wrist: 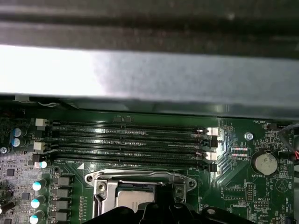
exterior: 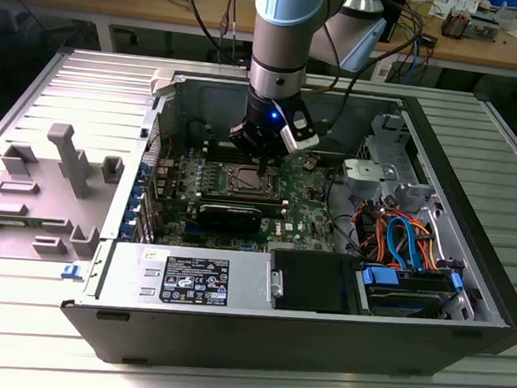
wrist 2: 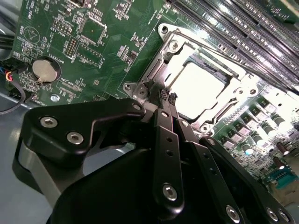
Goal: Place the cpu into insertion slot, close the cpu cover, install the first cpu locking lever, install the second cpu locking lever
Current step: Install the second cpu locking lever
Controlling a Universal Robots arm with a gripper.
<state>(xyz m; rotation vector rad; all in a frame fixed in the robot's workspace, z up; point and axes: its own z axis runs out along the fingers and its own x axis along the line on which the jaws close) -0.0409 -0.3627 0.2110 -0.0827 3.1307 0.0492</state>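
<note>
Second wrist view: black jointed gripper (wrist 2: 167,97), jaws pressed together with nothing pinched between them, tips touching the near edge of the cpu cover (wrist 2: 163,70), a thin square frame of bright stamped metal with a cut-out middle. Inside that cut-out, the cpu (wrist 2: 198,88), flat, square, glaring silver-white, already seated in the insertion slot (wrist 2: 243,91). Cover apparently down flat over the chip, as far as can be judged; locking levers not clearly made out, so whether either is latched cannot be told. Judged from this: placing done, closing done or nearly so, lever work probably still open.

Around the socket, a green circuit board (wrist 2: 107,46) speckled with tiny components, a round silver coin battery (wrist 2: 45,71), and long narrow black memory slots (wrist 2: 233,23) with ribbed channels.

First wrist view: same socket from the other side, cpu (wrist: 135,198) dull grey under its shiny frame, four parallel memory slots (wrist: 131,144) beyond it, small cylindrical capacitors (wrist: 39,186) with pale tops alongside.

Exterior view: gripper (exterior: 262,161) lowered straight onto the socket near the middle of the board, inside an open grey steel computer case (exterior: 231,334) lying flat on a ribbed metal counter (exterior: 34,356); orange and blue cables (exterior: 402,235) bundled toward the exterior view's right.
</note>
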